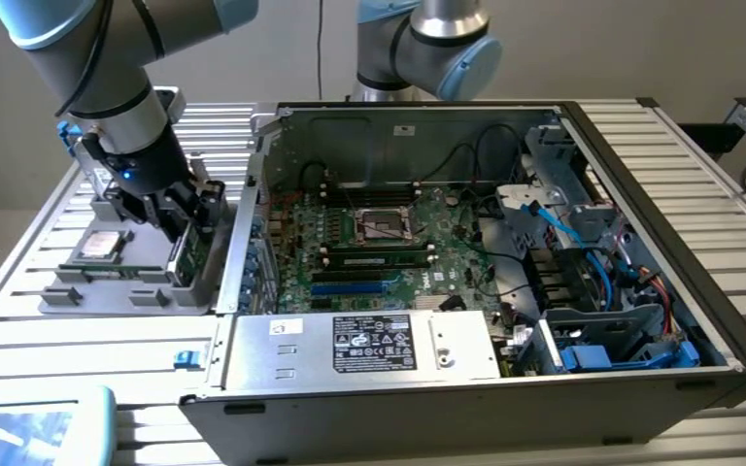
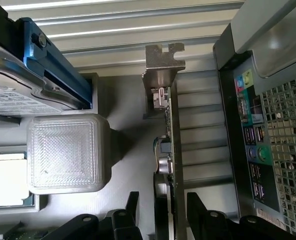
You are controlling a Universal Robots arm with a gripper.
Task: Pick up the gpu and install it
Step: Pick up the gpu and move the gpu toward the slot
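Pick-up stage, grasp not yet made. Nearest the wrist camera, the claw point(image 2: 164, 215) stands with its two black fingers point(image 2: 133, 210) apart, one to each side of the gpu point(image 2: 172, 150). A gap shows on both faces, narrower on the side toward the computer case point(image 2: 248, 125). The card stands on its long edge in a slot of the grey parts tray point(image 2: 123, 115), green board seen edge-on, with its silver end bracket point(image 2: 163, 65) at the far end.

In the exterior view the claw point(image 1: 179, 209) hangs low over the same tray point(image 1: 127, 303), at the exterior view's left, with the gpu point(image 1: 191, 254) upright beneath it. The tray rests on the slatted surface point(image 1: 23, 330), just beside the open case point(image 1: 645, 126). Farther off, the motherboard point(image 1: 373, 243) lies exposed, and its blue expansion slots point(image 1: 347, 288) appear unoccupied, so installation has not begun.

Judgement: the grasp calls for the fingers to close squarely on both flat faces, clear of the raised components. The lift should then run straight along the tray slot, so the card does not bind.
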